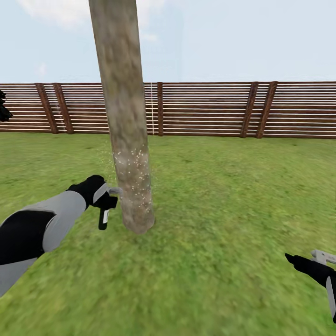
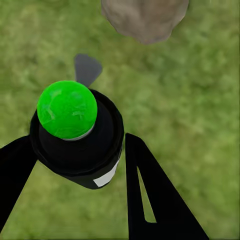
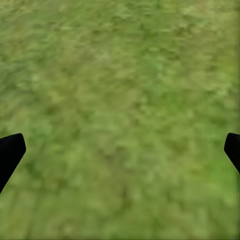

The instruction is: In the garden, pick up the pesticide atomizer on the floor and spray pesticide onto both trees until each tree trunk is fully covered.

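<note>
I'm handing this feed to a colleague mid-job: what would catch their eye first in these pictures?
First the thick grey-brown tree trunk rising from the grass left of centre, its lower part dusted with white pesticide specks. Next the left gripper right beside the trunk, shut on the black pesticide atomizer, whose bright green cap dominates the left wrist view. Behind runs the brown slatted fence, and the right gripper hangs open, low at the right.

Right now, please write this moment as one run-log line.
left gripper: shut on atomizer | tree trunk: white specks low | right gripper: open above grass
</note>
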Motion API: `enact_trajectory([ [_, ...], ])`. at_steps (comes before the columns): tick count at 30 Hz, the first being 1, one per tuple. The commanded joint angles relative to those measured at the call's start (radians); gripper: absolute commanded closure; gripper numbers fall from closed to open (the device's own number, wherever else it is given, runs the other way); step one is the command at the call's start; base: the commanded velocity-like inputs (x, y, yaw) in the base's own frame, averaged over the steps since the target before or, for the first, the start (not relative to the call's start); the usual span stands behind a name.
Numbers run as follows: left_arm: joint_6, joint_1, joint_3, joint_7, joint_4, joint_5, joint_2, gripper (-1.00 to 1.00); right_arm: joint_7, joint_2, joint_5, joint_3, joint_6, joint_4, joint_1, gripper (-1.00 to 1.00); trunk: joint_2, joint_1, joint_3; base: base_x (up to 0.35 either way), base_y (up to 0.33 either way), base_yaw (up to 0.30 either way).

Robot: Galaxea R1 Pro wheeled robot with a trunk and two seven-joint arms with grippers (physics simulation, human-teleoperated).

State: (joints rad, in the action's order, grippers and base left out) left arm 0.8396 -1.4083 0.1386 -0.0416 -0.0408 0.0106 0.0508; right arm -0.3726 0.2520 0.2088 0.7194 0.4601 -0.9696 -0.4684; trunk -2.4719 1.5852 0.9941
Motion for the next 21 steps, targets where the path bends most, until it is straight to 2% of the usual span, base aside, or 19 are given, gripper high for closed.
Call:
enact_trajectory([
  [1,-0.018,0.005,0.007,-0.004,0.008,0.002,0.000,1.00,-0.009,0.000,0.011,0.003,0.003,-0.001,-0.001,-1.00,-0.001,0.000,0.001,0.000,-0.003,0.000],
  [8,-0.137,0.076,0.006,-0.004,0.018,0.001,0.001,1.00,-0.009,0.000,0.011,0.003,0.003,-0.001,-0.001,-1.00,-0.001,0.000,0.001,0.000,0.000,0.000],
  [10,-0.192,0.092,0.006,-0.004,0.018,0.000,0.002,1.00,-0.008,0.000,0.011,0.003,0.003,-0.001,-0.001,-1.00,-0.001,0.000,0.001,0.000,0.000,0.000],
  [14,-0.306,0.163,0.006,-0.003,0.018,0.001,0.003,1.00,-0.008,0.000,0.011,0.003,0.003,-0.001,-0.001,-1.00,-0.001,0.000,0.001,0.000,0.000,0.000],
  [17,-0.319,0.189,0.006,-0.004,0.018,0.000,0.002,1.00,-0.008,0.000,0.011,0.003,0.003,-0.001,-0.001,-1.00,-0.001,0.000,0.001,0.000,0.000,0.000],
  [18,-0.326,0.219,0.007,-0.005,0.018,0.001,0.001,1.00,-0.009,0.000,0.011,0.003,0.003,-0.002,-0.001,-1.00,-0.001,0.000,0.001,-0.096,0.000,0.000],
  [21,-0.346,0.251,0.006,-0.007,0.018,0.003,0.003,1.00,-0.009,0.000,0.011,0.007,0.003,-0.002,-0.001,-1.00,-0.001,0.000,0.001,-0.265,0.025,0.000],
])
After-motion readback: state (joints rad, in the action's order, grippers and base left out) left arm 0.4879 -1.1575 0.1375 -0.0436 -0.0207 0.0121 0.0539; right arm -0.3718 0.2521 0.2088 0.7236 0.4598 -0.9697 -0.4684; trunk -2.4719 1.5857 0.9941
